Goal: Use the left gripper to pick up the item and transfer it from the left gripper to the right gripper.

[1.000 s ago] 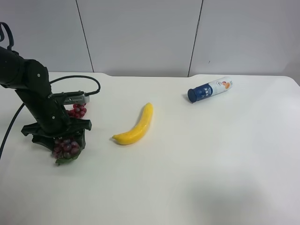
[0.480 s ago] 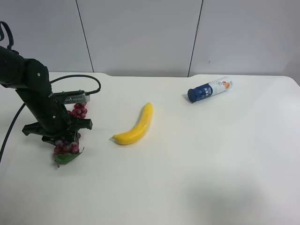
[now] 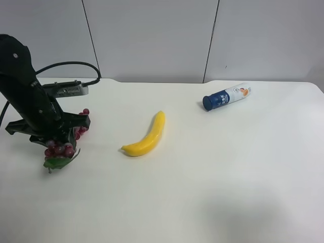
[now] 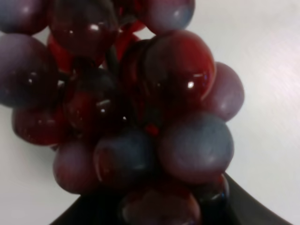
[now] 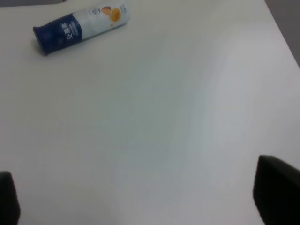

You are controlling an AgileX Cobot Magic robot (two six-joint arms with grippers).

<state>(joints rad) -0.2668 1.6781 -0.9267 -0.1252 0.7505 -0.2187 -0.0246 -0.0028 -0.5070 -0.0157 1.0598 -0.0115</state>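
well, the white table (image 3: 202, 192) spreads open around both grippers. the left gripper (image 3: 55, 144) is clamped on the bunch of red grapes (image 4: 140, 108), the banana (image 3: 146, 135) well off to its side with free surface between. the right gripper (image 5: 143, 194) has its fingers wide apart, holding nothing, and the bottle (image 5: 80, 27) lies well ahead of it by the table's far edge.

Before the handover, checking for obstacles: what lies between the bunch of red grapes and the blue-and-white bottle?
A curved yellow banana, lying on the white table; the exterior high view shows it.
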